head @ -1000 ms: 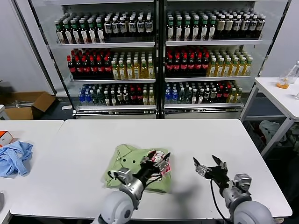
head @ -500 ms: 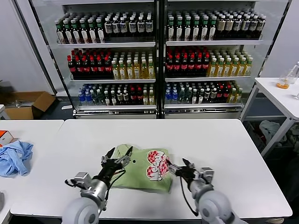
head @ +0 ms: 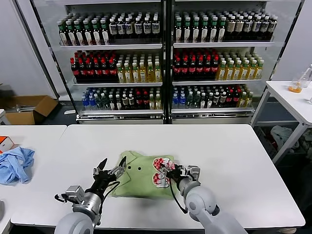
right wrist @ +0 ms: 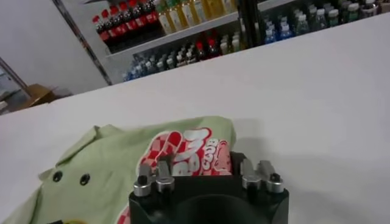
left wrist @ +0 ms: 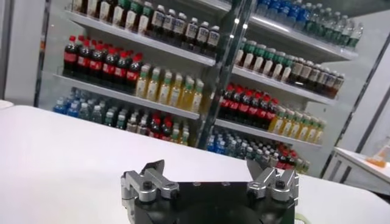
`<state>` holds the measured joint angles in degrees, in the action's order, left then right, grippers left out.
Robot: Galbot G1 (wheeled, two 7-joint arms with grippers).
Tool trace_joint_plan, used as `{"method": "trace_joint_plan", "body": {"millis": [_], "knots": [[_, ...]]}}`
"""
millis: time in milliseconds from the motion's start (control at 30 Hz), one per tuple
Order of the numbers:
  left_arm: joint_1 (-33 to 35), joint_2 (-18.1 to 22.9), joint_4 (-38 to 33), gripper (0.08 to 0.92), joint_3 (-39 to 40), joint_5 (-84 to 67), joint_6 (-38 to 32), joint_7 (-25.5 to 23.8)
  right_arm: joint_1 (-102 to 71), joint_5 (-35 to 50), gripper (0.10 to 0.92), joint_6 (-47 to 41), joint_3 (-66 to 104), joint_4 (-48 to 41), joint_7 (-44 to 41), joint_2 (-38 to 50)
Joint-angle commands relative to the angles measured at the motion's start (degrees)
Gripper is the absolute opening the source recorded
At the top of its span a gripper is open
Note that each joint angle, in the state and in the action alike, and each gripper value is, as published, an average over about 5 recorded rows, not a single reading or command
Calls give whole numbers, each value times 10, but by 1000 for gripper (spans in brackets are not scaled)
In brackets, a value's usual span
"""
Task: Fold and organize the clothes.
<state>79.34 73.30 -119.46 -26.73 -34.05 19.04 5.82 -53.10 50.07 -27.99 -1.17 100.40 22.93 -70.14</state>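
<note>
The light green polo shirt lies folded on the white table, front centre, with its red-and-white print at its right side. My left gripper is open and empty, at the shirt's left edge well above the table; in the left wrist view only bare table shows between its fingers. My right gripper is open, low over the shirt's right edge; in the right wrist view the print lies between its fingers and the shirt spreads beyond.
A crumpled light blue garment and an orange box lie on the adjoining table at far left. Glass-fronted coolers of bottles stand behind. A second white table stands at the right.
Both grippers have moved left: the left from over the shirt's print to the shirt's left edge, the right from bare table to the print. The shirt lies flatter.
</note>
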Motion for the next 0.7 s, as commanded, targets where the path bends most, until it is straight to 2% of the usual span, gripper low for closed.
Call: {"method": "trace_joint_plan", "body": {"millis": [33,200,467,567,700], "knots": [[10,-4,-4,823,-16,4,-2,1,45,-11,542,-6,-27,-46,11,-8],[4,-4,2,823,-13,4,0,0,54,-69,395,4,-35,-65,-15,4],[0,-4,9,823,-12,1,0,-1,60,-97,171,18,-28,-74,-37,26],[0,-5,9,823,-11,0,1,-1,61,-110,138,25,-9,-68,-54,46],[-2,-5,9,823,-8,1,1,-1,66,-134,137,26,25,-70,-84,85]]}}
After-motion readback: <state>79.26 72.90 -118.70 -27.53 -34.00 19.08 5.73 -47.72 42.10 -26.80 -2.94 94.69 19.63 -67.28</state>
